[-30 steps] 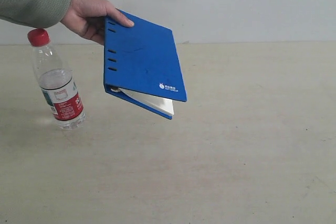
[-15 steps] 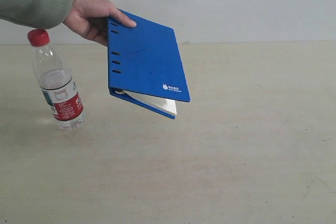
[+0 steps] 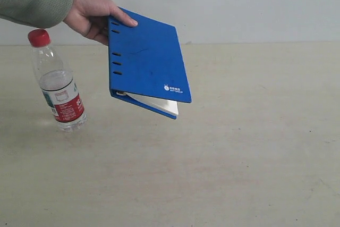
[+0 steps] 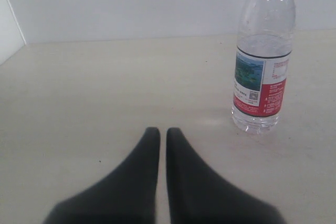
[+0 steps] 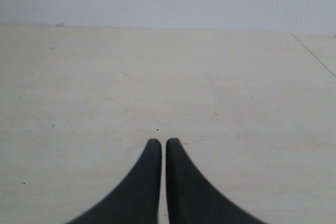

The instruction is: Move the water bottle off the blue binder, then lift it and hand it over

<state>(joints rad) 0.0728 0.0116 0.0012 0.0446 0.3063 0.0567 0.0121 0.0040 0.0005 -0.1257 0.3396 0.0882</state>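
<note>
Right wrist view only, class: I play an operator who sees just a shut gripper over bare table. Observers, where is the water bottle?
Observer: The water bottle stands upright on the table, at the left of the exterior view.
Operator: And the binder?
Observer: A hand holds the blue binder tilted in the air, right of the bottle.
Operator: The other arm?
Observer: The left gripper is shut and empty, apart from the bottle.
</note>
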